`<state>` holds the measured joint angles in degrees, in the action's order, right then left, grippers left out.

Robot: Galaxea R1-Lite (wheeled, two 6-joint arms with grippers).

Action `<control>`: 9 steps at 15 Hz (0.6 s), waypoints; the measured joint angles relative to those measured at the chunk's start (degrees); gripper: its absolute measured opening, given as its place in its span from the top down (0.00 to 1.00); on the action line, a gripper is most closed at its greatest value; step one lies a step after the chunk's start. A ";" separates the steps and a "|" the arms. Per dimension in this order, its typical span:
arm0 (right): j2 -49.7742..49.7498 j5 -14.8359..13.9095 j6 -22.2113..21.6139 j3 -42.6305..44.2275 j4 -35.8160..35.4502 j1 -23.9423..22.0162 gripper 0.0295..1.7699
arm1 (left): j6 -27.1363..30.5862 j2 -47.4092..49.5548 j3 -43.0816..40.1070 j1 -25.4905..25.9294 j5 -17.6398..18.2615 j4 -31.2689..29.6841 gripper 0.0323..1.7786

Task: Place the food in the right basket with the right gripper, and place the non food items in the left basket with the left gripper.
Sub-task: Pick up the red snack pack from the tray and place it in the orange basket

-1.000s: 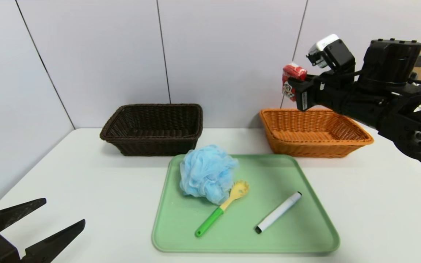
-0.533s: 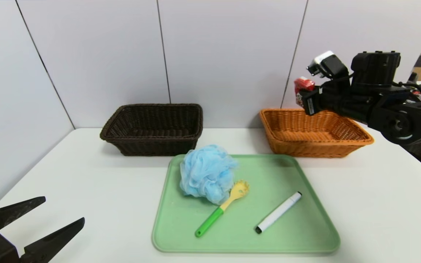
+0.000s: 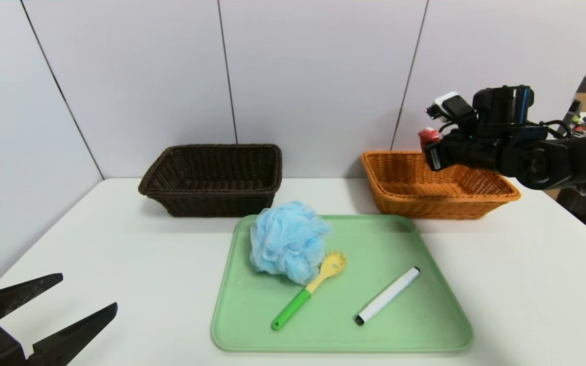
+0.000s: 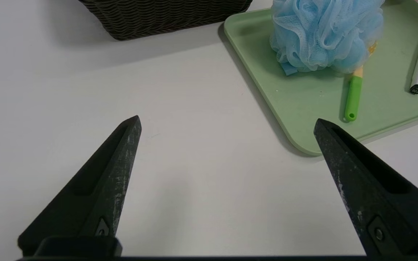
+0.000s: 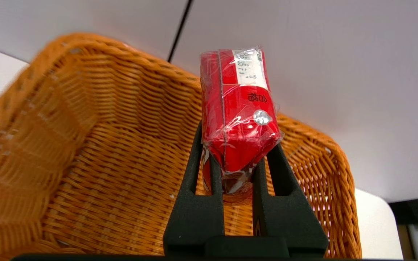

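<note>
Head: right gripper point(image 3: 429, 147) over orange basket point(image 3: 440, 198); left gripper point(image 3: 82, 305) parked, lower left of view. Left wrist: 2 fingers spread, tray beyond tips. Right wrist: 2 fingers pinch red carton point(image 5: 238, 108) between tips; probably light, crushable, slick wrap; grip mid-sides, gently.

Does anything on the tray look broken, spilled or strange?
Nothing stands out as damaged or spilled. On the tray, the spoon only lies against the blue puff, and the capped marker rests apart.
</note>
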<state>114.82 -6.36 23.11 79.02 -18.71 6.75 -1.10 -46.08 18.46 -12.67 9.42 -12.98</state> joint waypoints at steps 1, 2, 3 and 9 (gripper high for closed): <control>0.45 -1.24 -0.05 0.52 1.62 0.00 0.87 | 0.00 0.05 -0.02 0.00 0.00 0.00 0.05; 0.87 -2.36 -0.07 0.83 2.78 0.22 0.87 | 0.00 0.09 -0.07 0.00 0.02 0.01 0.05; 1.27 -3.19 -0.27 0.94 2.90 0.46 0.87 | 0.00 0.13 -0.07 0.00 0.00 0.00 0.05; 2.23 -4.19 -0.38 0.06 2.90 1.60 0.87 | -0.02 0.22 -0.10 0.00 -0.09 -0.02 0.05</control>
<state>117.05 -10.56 22.74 79.08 -15.81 8.35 -1.12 -45.86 18.36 -12.67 9.34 -13.01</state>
